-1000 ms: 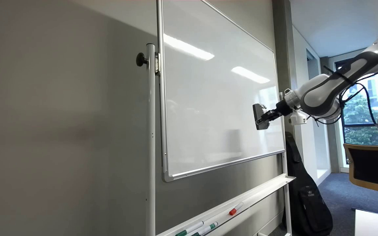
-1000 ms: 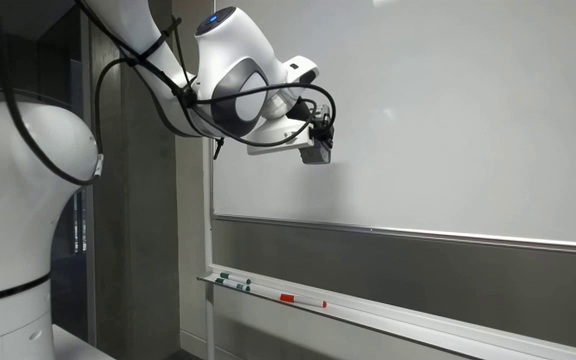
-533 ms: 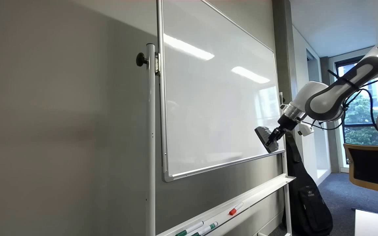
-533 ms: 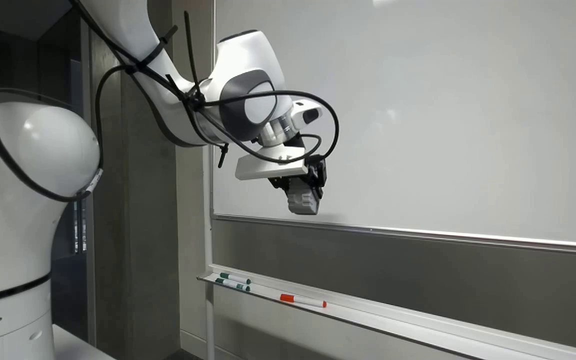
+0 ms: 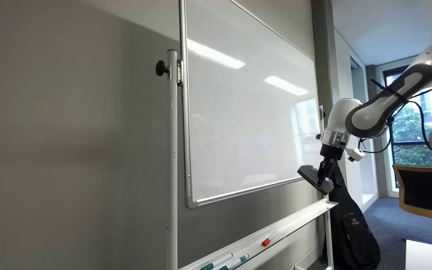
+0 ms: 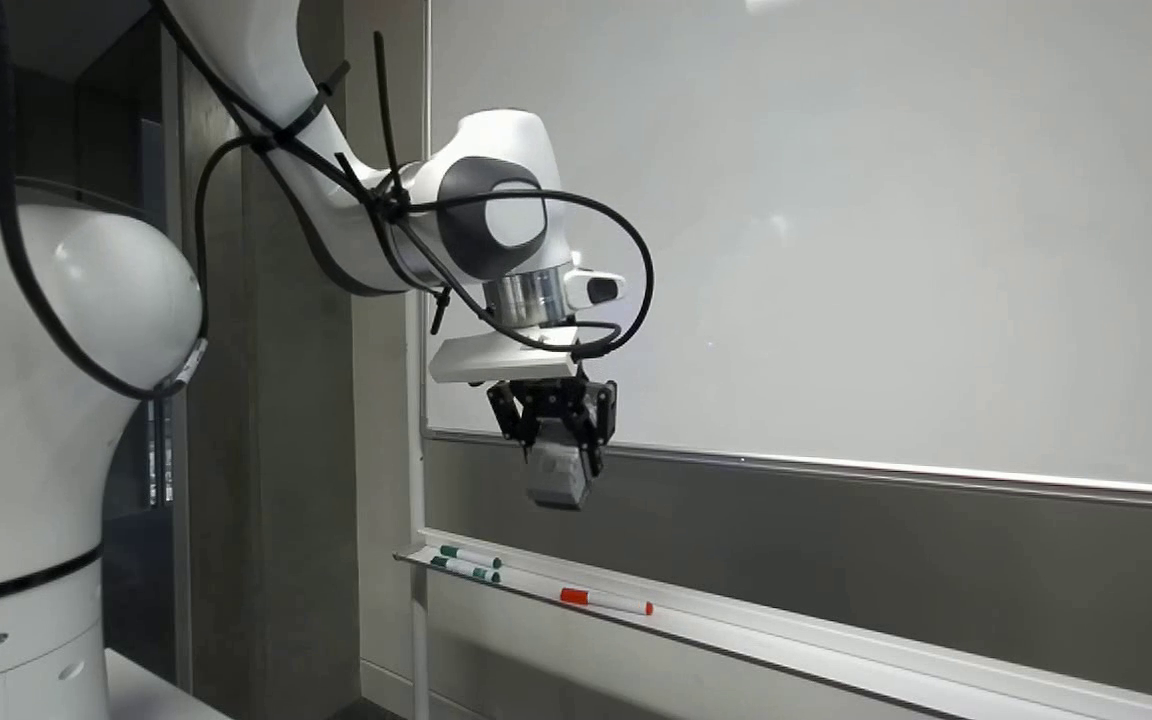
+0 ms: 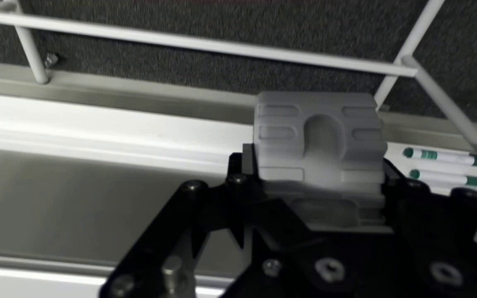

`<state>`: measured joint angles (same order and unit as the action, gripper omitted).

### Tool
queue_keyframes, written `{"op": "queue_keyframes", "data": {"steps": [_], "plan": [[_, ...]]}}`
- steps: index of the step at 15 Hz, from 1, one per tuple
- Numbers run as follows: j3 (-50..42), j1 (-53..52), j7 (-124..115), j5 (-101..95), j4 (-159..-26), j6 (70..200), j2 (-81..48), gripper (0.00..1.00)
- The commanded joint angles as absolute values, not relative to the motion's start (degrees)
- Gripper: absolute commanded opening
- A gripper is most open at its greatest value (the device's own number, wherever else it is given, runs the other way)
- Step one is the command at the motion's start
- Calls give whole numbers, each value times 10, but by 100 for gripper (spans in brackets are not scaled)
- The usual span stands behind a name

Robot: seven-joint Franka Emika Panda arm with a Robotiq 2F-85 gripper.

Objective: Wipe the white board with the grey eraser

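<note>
Rising mostly higher than the fingers point(image 7: 248, 159), the board point(image 5: 246, 120) fills much of both exterior views. Directly above the fingers hangs the arm point(image 6: 496, 220), its gripper point(image 6: 561, 460) pointing down. Lower than the fingers, the tray point(image 6: 836, 665) stretches sideways. Clenched around the eraser point(image 7: 321, 157), the fingers grip it from two opposite sides; it juts past their tips, tilted, apart from the tray. Below the fingers, on that tray, lie a red marker point(image 6: 606, 601) and, side by side, two green markers point(image 7: 449, 157).

White board point(image 6: 886, 250) partly off-camera.
</note>
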<state>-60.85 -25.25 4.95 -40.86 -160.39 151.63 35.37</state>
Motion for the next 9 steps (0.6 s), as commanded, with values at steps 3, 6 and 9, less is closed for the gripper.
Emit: {"op": "queue_keyframes", "data": {"steps": [3,6,9], "plan": [[-474,-187,91,-236,-1599,1466,261,38],[-371,-131,105,-147,-1581,1436,221,38],[-272,-55,102,-132,-1577,1472,207,38]]}}
